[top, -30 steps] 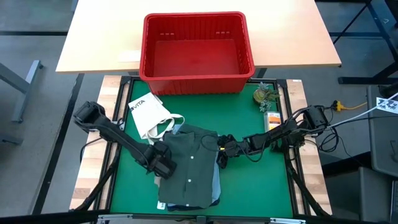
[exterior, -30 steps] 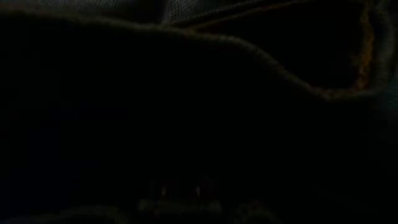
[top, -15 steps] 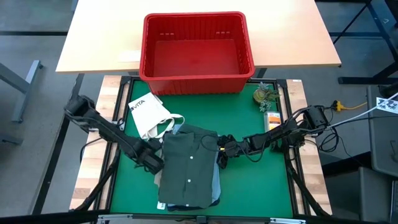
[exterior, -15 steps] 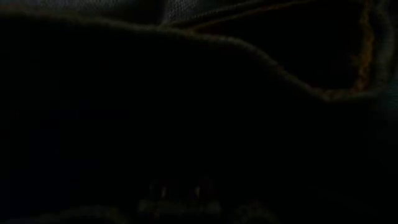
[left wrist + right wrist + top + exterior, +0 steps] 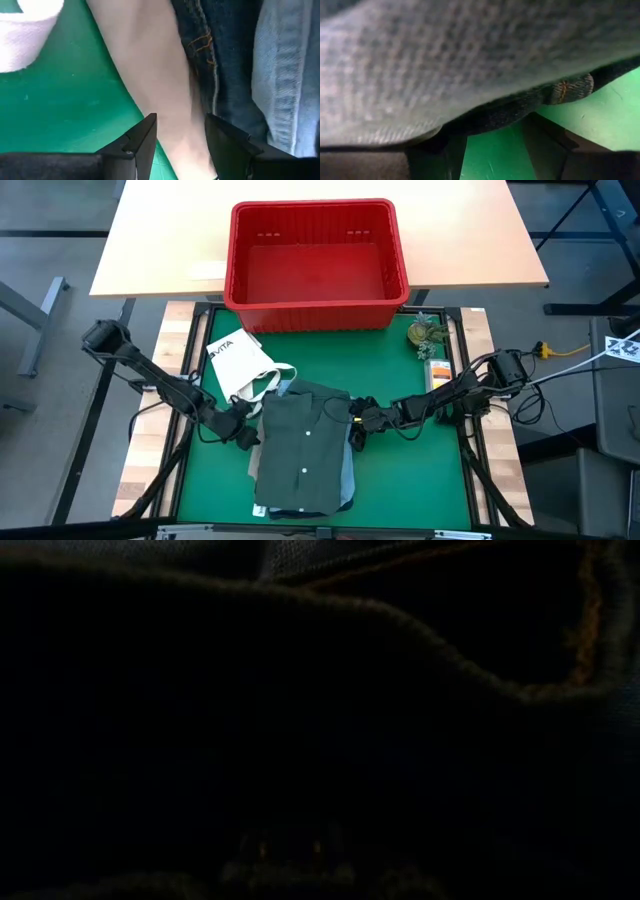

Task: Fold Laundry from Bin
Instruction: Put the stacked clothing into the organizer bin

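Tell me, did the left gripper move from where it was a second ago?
Yes. The left gripper has pulled back off the olive-green shirt toward the table's left edge, nearer the white tote bag.

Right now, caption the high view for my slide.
Both claws, left and right, flank the stacked laundry below the empty red bin.

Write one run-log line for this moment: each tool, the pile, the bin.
left tool: open at pile's left edge | right tool: open at pile's right edge | laundry pile: stacked, olive shirt on top | red bin: empty
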`<control>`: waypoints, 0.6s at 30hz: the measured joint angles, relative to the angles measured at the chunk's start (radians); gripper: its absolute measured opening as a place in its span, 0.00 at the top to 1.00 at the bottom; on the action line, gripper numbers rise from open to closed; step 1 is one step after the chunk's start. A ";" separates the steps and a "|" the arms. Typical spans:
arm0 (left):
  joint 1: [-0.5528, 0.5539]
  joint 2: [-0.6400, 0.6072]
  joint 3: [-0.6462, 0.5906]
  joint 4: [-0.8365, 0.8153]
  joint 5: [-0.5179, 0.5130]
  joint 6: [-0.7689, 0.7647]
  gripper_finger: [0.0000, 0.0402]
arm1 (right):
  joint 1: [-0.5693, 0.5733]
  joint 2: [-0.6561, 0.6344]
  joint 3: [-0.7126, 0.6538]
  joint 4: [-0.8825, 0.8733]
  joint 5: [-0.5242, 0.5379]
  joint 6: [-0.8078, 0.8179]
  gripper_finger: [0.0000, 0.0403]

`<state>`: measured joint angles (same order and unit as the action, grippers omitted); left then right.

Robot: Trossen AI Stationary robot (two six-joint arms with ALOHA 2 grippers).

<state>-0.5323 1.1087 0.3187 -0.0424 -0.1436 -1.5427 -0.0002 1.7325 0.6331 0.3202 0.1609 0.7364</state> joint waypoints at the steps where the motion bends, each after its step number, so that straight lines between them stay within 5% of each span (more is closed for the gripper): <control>1: 0.000 0.003 0.000 -0.003 0.000 0.005 0.60 | 0.000 0.000 0.000 0.000 0.000 0.000 0.54; 18: 0.000 0.100 0.000 0.007 -0.053 -0.080 0.60 | 0.000 0.000 0.004 0.019 -0.076 0.124 0.54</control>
<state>-0.5323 1.2091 0.3187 -0.0355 -0.1963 -1.6222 -0.0006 1.7329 0.6368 0.3390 0.0853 0.8608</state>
